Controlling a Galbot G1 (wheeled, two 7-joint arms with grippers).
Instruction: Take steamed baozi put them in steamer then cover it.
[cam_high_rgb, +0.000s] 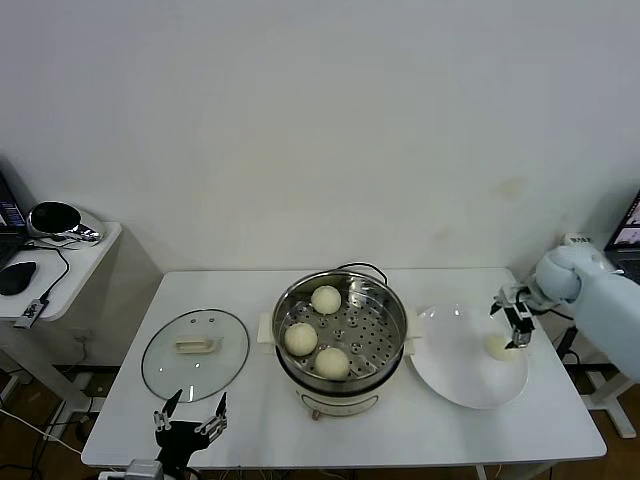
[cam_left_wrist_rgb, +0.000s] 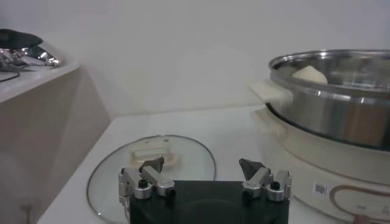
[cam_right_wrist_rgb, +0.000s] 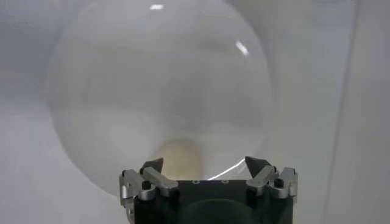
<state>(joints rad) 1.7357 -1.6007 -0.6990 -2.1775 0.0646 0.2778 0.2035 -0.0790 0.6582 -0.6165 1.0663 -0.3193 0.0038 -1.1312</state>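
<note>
**Steel steamer holds three buns; a fourth lies on the plate**

Cream-white, smooth and round, three buns (cam_high_rgb: 327, 299) are seen on the perforated tray of the shiny steamer (cam_high_rgb: 341, 345) at the middle of the table (cam_high_rgb: 250, 285). A fourth bun (cam_high_rgb: 497, 347) is left on the white plate (cam_high_rgb: 455, 375) beside it, just under the right gripper (cam_high_rgb: 516, 329), whose jaws are spread apart. The glass lid (cam_high_rgb: 195, 352) is laid flat to the steamer's left, near the left gripper (cam_high_rgb: 190, 412), also held wide.
</note>
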